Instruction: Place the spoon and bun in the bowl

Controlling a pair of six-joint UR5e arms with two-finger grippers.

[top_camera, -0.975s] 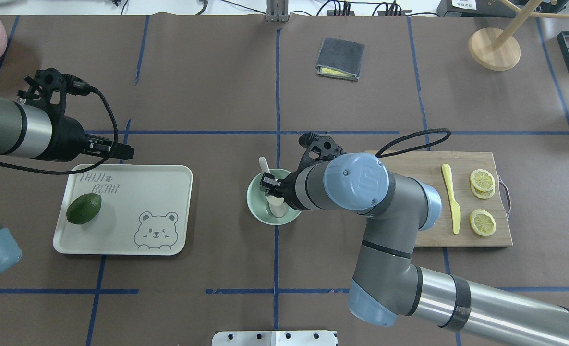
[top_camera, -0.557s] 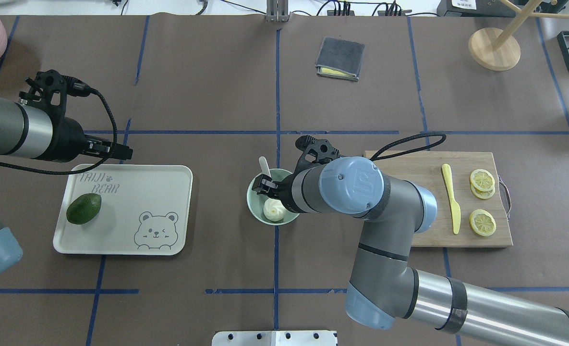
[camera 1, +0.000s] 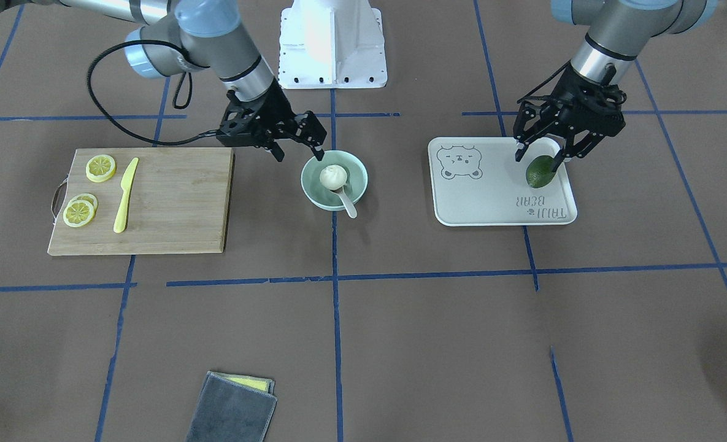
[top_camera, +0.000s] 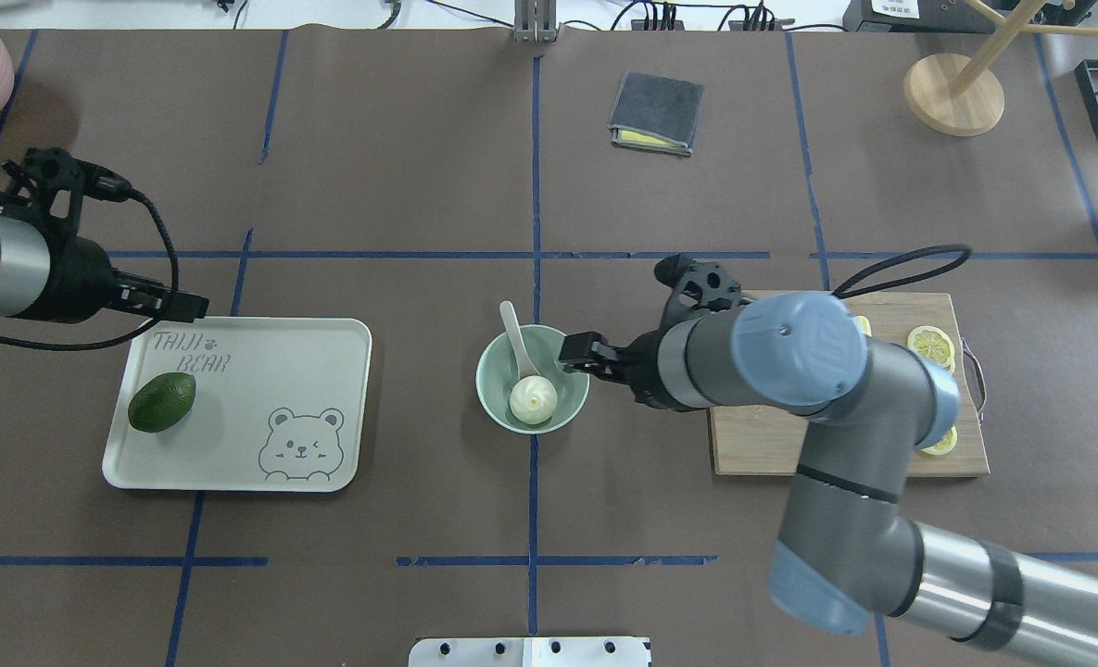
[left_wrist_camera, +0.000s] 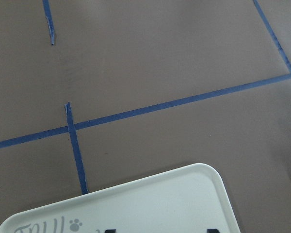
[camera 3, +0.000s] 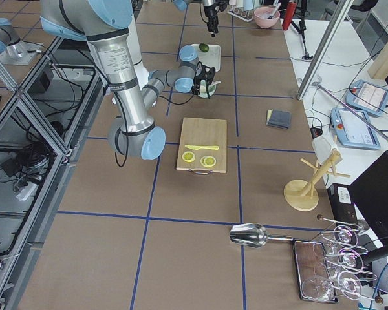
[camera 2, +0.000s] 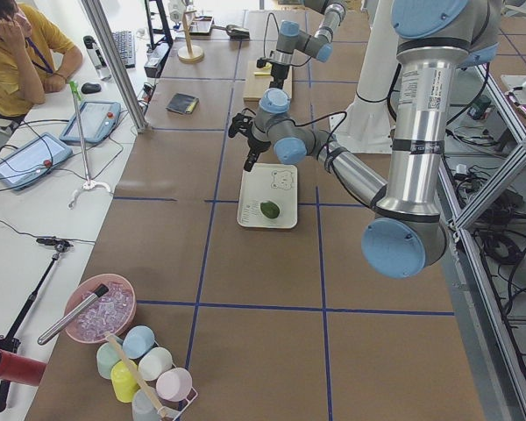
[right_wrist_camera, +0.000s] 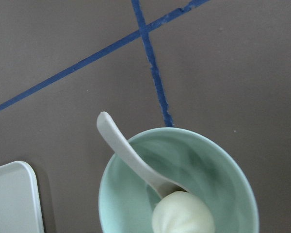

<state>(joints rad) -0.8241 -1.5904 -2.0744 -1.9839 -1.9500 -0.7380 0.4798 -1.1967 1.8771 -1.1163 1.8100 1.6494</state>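
The mint-green bowl (top_camera: pixel 490 371) stands at the table's middle. The white bun (top_camera: pixel 533 403) lies inside it. The off-white spoon (top_camera: pixel 514 338) has its scoop in the bowl and its handle leaning over the far rim. The front view shows the bowl (camera 1: pixel 311 187), the bun (camera 1: pixel 333 177) and the spoon (camera 1: pixel 346 204). The right wrist view looks down on the bowl (right_wrist_camera: pixel 233 170), the spoon (right_wrist_camera: pixel 126 150) and the bun (right_wrist_camera: pixel 184 213). My right gripper (top_camera: pixel 574 352) is open and empty beside the bowl's right rim. My left gripper (camera 1: pixel 538 156) is open and hovers over the avocado's end of the tray.
A white bear tray (top_camera: pixel 308 371) at the left holds a green avocado (top_camera: pixel 161 402). A wooden cutting board (camera 1: pixel 173 202) at the right carries a yellow knife (camera 1: pixel 125 193) and lemon slices (camera 1: pixel 80 212). A folded grey cloth (top_camera: pixel 656 112) lies far back.
My right gripper has drawn back to the right from over the bowl, leaving the bun in it. My left arm has moved a little to the left.
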